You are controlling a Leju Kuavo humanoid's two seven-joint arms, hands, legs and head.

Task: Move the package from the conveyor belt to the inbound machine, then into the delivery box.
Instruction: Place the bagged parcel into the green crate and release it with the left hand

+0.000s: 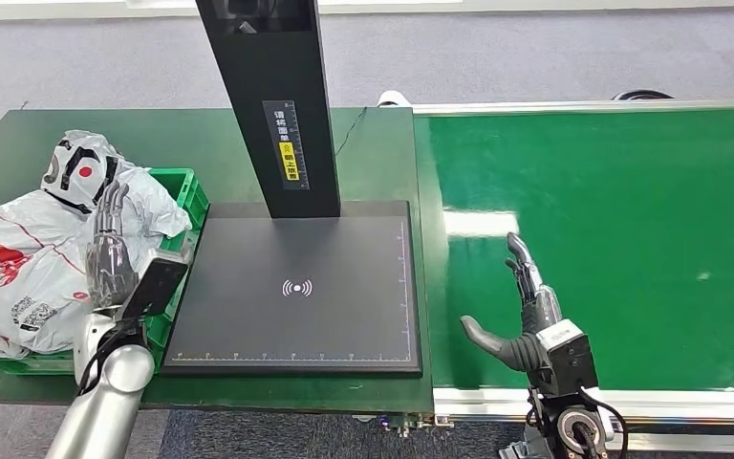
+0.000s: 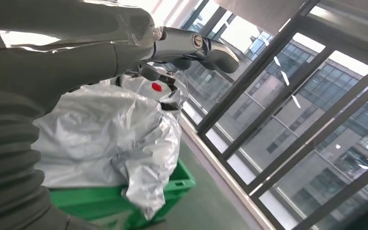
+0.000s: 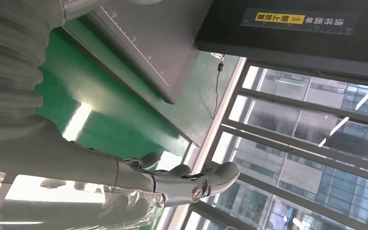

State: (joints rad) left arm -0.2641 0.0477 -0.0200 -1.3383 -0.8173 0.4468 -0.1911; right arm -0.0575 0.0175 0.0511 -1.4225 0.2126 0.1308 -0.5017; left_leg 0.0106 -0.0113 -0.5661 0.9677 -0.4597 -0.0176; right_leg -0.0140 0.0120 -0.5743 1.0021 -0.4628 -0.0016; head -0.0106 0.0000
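Several grey plastic-bag packages (image 1: 29, 258) lie heaped in the green delivery box (image 1: 183, 191) at the left; the top one has a red dot and black marks (image 1: 81, 172). My left hand (image 1: 110, 251) hovers over the box's near right corner, fingers straight and apart, holding nothing. In the left wrist view the silver packages (image 2: 105, 139) fill the green box (image 2: 172, 184) beyond my fingers (image 2: 191, 48). The inbound machine's black scan plate (image 1: 296, 287) is bare. My right hand (image 1: 526, 311) is open over the green conveyor belt (image 1: 612, 239), which carries no package.
The machine's black post (image 1: 272, 96) rises from the plate's far edge. A silver rail (image 1: 583, 402) borders the belt's near side. Grey carpet (image 1: 535, 57) lies beyond the green table (image 1: 373, 153). Windows (image 2: 306, 124) appear in the wrist views.
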